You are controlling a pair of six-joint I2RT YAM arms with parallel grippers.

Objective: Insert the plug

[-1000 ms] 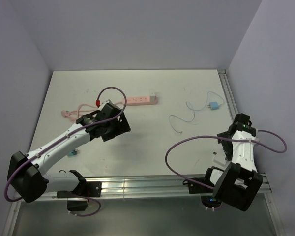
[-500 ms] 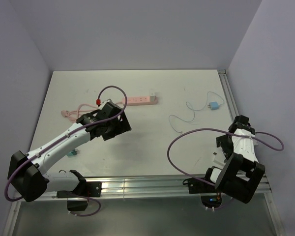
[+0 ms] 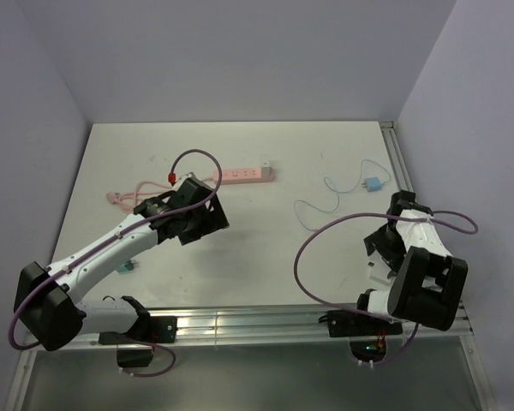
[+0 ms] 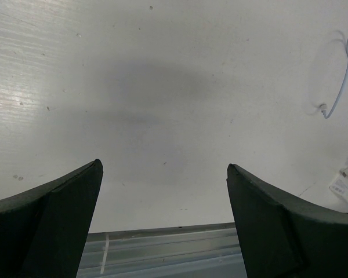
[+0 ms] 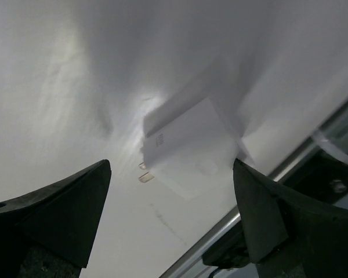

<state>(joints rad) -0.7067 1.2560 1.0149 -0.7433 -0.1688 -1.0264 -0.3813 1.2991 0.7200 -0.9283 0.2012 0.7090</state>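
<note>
Both pairs of jaws are spread wide apart, with nothing caught between them. A blue adapter is seen lying on the worktop (image 3: 265, 248) beyond the right jaws and well apart from them. Its thin cable (image 3: 325, 204) is looped off toward the left jaws' side. Directly beneath the right jaws a white pronged block (image 5: 185, 147) is shown, the plug to be inserted, though the close view is blurred. It is about to be seized. The pink power strip (image 3: 244, 175), just beyond the left jaws, is not pinned. It could be shoved away during insertion, and the loose cable could be snagged.
</note>
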